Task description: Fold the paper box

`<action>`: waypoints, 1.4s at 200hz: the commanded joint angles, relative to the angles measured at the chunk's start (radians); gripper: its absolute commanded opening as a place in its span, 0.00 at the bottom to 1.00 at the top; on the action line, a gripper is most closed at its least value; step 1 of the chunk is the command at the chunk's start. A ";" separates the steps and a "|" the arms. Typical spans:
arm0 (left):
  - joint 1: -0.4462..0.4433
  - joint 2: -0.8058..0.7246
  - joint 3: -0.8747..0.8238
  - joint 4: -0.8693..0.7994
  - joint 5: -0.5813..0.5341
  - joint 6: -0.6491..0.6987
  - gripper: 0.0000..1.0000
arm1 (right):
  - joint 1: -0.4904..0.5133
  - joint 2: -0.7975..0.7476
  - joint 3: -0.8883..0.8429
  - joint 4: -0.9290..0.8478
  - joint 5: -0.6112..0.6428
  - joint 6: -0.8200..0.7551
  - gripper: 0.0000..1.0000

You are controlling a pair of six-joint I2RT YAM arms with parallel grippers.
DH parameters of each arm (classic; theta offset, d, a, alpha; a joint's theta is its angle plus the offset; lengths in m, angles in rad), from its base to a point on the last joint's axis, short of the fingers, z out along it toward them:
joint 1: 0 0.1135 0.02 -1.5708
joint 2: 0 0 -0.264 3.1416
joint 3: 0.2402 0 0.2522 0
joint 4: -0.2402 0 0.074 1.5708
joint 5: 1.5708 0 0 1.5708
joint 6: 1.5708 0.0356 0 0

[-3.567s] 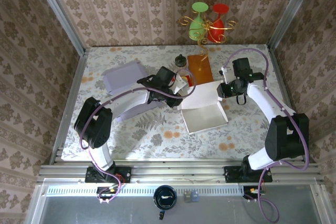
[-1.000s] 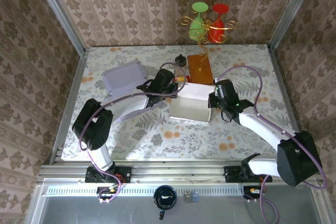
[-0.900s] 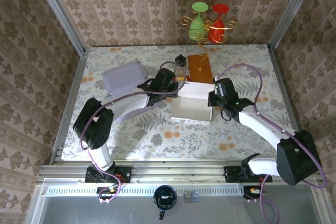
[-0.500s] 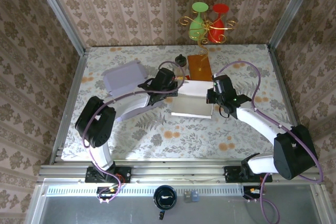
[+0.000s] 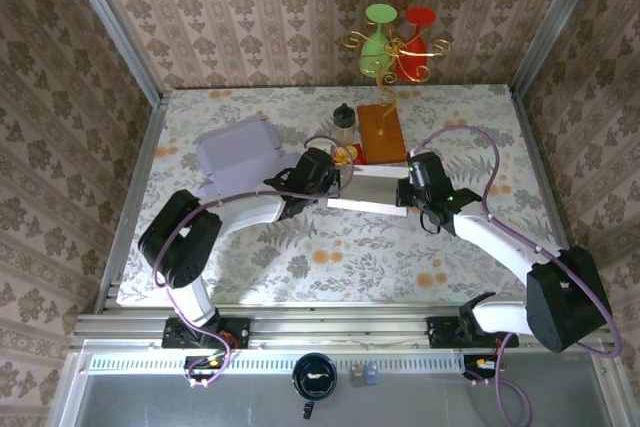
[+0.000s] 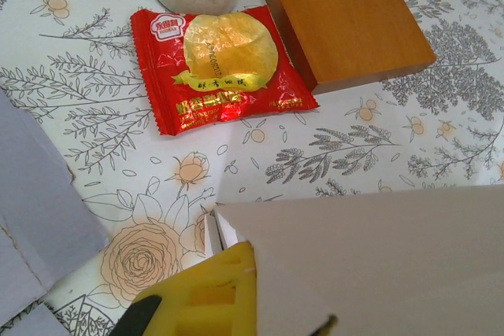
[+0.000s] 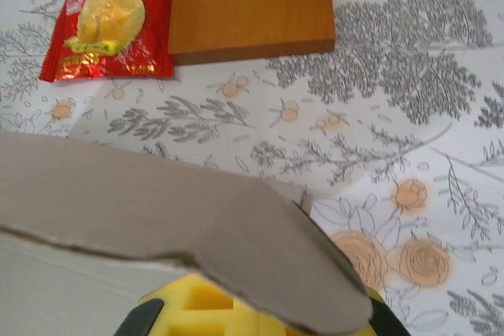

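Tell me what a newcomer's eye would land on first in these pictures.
The white paper box at mid-table, with the left gripper and right gripper at its two ends, draws the eye first. Next comes the gold stand with a green and a red glass at the far edge. The left wrist view adds a red snack packet beside a wooden block.

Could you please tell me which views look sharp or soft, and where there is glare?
Top external: evenly lit and crisp, no obvious glare. Left wrist: sharp, with some sheen on the red snack packet. Right wrist: soft overall, the near paper box flap blurriest.
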 commanded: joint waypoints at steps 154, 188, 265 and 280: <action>-0.105 -0.038 -0.005 -0.061 -0.131 0.127 0.00 | -0.151 -0.194 0.293 -0.565 -0.310 0.644 0.73; -0.120 -0.037 -0.012 -0.050 -0.155 0.131 0.00 | -0.223 -0.119 0.345 -0.571 -0.467 0.787 0.65; -0.159 -0.037 -0.040 -0.020 -0.204 0.123 0.00 | -0.145 -0.279 0.094 -0.333 -0.431 1.402 0.51; -0.163 -0.035 -0.047 -0.015 -0.206 0.119 0.00 | -0.138 -0.259 0.072 -0.268 -0.426 1.423 0.51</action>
